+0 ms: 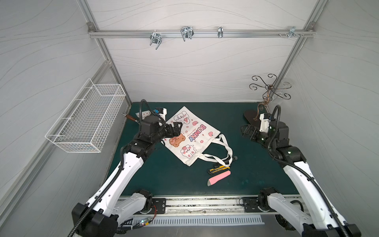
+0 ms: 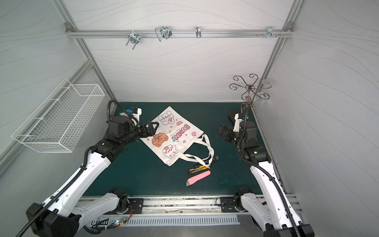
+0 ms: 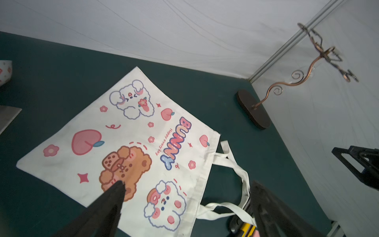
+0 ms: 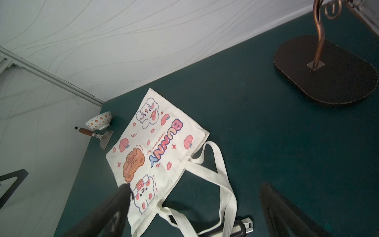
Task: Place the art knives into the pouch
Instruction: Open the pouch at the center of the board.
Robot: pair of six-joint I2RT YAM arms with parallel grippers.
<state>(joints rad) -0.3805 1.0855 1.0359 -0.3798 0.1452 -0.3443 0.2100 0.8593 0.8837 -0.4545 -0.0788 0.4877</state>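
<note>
Cream pouch (image 1: 196, 141) lies flat on the green mat (image 1: 164, 178), mouth toward three cutters (image 1: 219, 169) beside its straps (image 1: 228, 147), one presumably the art knife; left gripper (image 1: 178, 128) hovers wide open over the cloth, likely to hold it, right gripper (image 1: 245, 132) waits open, empty, apart.

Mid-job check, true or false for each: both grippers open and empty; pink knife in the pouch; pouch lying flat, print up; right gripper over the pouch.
1. Left gripper and right gripper are open and empty. True.
2. The pink knife is in the pouch. False: it lies on the mat, beside the yellow-and-black knife.
3. The pouch lies flat, print up. True.
4. The right gripper is over the pouch. False: the left one is; the right is off to the side, over bare mat.
</note>
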